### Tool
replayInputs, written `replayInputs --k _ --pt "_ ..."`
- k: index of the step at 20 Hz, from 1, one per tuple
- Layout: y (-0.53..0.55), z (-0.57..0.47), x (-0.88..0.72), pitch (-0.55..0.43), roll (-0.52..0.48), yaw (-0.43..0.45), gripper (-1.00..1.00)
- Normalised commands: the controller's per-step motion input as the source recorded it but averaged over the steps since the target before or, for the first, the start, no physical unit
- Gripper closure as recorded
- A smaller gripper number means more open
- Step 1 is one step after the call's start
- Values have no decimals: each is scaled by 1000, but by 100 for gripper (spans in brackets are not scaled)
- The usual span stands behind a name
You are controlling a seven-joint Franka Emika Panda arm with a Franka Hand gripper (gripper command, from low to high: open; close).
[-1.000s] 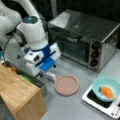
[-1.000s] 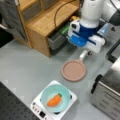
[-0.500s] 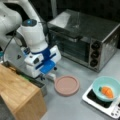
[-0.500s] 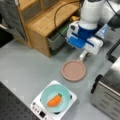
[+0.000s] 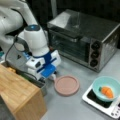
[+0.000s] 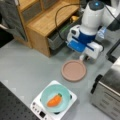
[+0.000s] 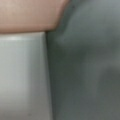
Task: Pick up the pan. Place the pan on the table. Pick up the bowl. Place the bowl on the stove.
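In both front views my gripper (image 5: 51,76) sits low at the white handle of the pan (image 5: 66,85), which lies on the table (image 6: 30,65), the bowl (image 6: 55,98) on the stove (image 6: 70,102) — whether my jaws pinch I cannot tell — and the wrist view shows the handle (image 7: 23,75) close under me, so staying centred over it matters.

Both front views are soft and a little blurred, with even light from above. The toaster oven (image 5: 85,37) has pale glare on its steel top. The wrist view is soft too, but shows the handle and the edge of the pan.
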Motion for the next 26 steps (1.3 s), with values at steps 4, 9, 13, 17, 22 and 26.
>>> replayInputs --k 4,9,13,17,22,26 --pt "103 -263 -143 -124 -150 -26 -100" --pt "71 -274 -167 -119 -120 31 -100" --pt "66 -262 -171 -120 -77 53 -100" --pt "71 -230 -160 -118 -29 64 100" --pt "74 -149 -150 -115 55 68 100" --pt "39 -68 -114 -114 154 84 100"
